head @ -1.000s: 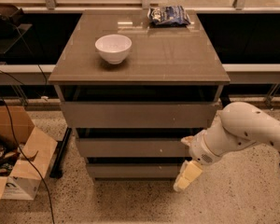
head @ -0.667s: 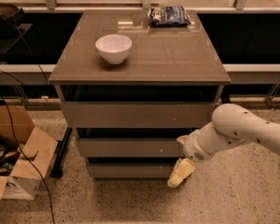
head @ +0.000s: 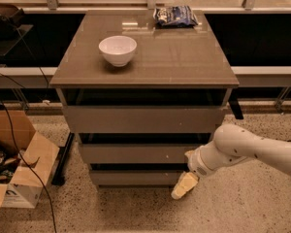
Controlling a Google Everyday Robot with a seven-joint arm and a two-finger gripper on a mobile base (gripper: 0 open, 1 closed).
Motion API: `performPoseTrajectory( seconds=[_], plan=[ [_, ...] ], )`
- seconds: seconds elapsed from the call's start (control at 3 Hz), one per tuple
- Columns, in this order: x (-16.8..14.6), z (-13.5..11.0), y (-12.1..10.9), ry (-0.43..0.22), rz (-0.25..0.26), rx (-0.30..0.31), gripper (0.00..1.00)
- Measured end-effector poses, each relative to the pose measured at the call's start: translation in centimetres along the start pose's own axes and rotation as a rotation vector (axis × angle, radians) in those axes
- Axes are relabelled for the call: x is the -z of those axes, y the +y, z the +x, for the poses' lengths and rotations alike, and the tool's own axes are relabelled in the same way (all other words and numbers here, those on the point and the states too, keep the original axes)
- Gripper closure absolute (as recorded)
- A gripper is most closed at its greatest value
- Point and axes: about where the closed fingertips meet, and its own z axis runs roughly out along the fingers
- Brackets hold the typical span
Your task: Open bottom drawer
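Observation:
The bottom drawer [head: 136, 177] is the slimmest grey-brown front, lowest of three in the cabinet, and it sits flush. My white arm reaches in from the right. My gripper [head: 183, 186] hangs just in front of the bottom drawer's right end, close above the floor, pointing down and left.
A white bowl [head: 117, 49] and a dark snack bag [head: 175, 16] sit on the cabinet top [head: 184, 62]. The middle drawer [head: 136, 153] and top drawer [head: 140, 119] are above. An open cardboard box [head: 14, 171] and cables lie on the floor at left.
My gripper has moved left and slightly down, closer to the bottom drawer's right end. The drawers have not moved.

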Motion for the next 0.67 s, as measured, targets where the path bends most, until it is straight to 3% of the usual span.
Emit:
performPoseTrajectory(
  seconds=[0.33, 0.67],
  plan=[
    [-2.6, 1.9, -1.4, -0.01, 0.0, -0.05, 0.0],
    [-7.0, 3.6, -6.5, -0.048, -0.001, -0.08, 0.0]
  ],
)
